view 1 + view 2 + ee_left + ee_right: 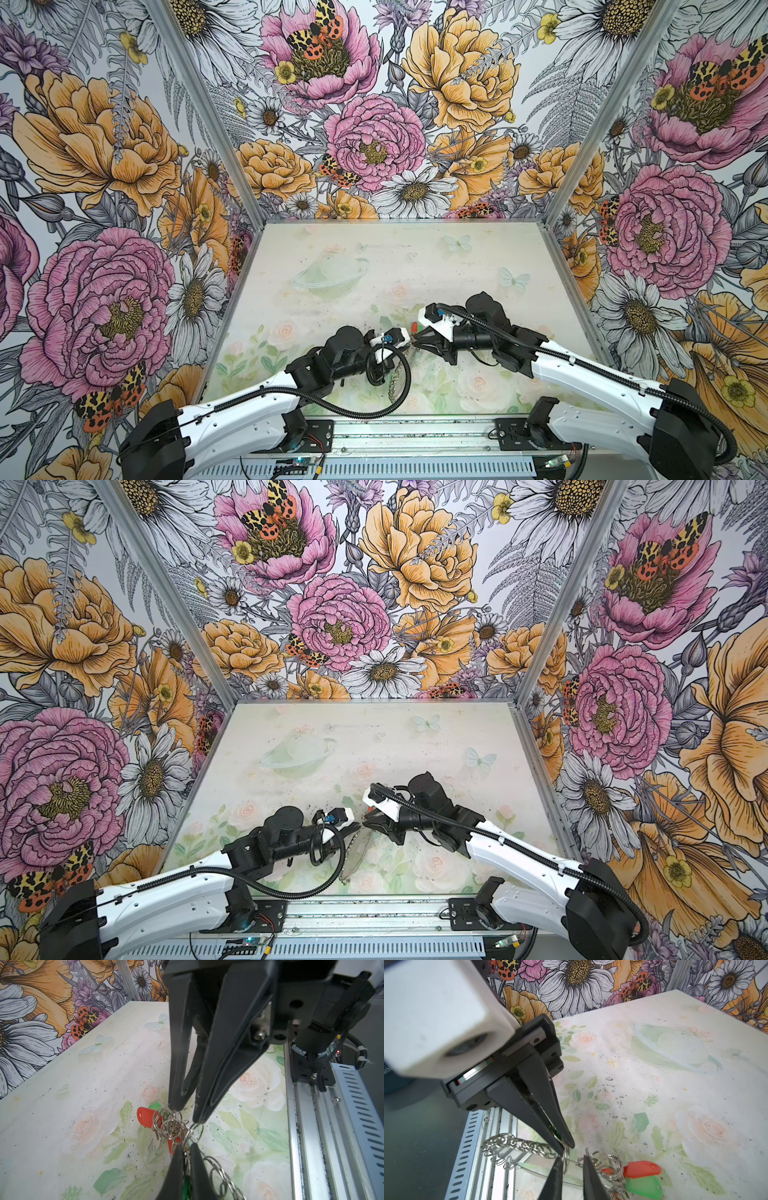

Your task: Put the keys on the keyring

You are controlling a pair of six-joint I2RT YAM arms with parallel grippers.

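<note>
Evidently, the main hazard lay in the tangle: the keys (641,1169), tagged red and green, were found bunched among small silver rings just beside the tips of the right pincer (572,1159). A snag on a neighbouring ring was judged likely if that pincer were closed or drawn away without care. A slip was also judged possible at the left pincer (568,1144), whose fingers were seen pressed together on the rim of the keyring (519,1144). That hold was confined to the very tips, so a sideways tug from the opposing arm could twist the hoop free and drop it to the desk (374,257). A green scrap was noted between those fingers but could not be identified. The right pincer was recorded as narrowly spread, straddling a ring, with nothing clearly clamped. The keyring appeared held off the desk at its pinched end, near the front middle, with the hoop trailing toward the rail (415,436). Whether the keys rested on the desk could not be told. Both arms were observed stretched low from that rail, forearms angled inward, pincers meeting tip to tip.
</note>
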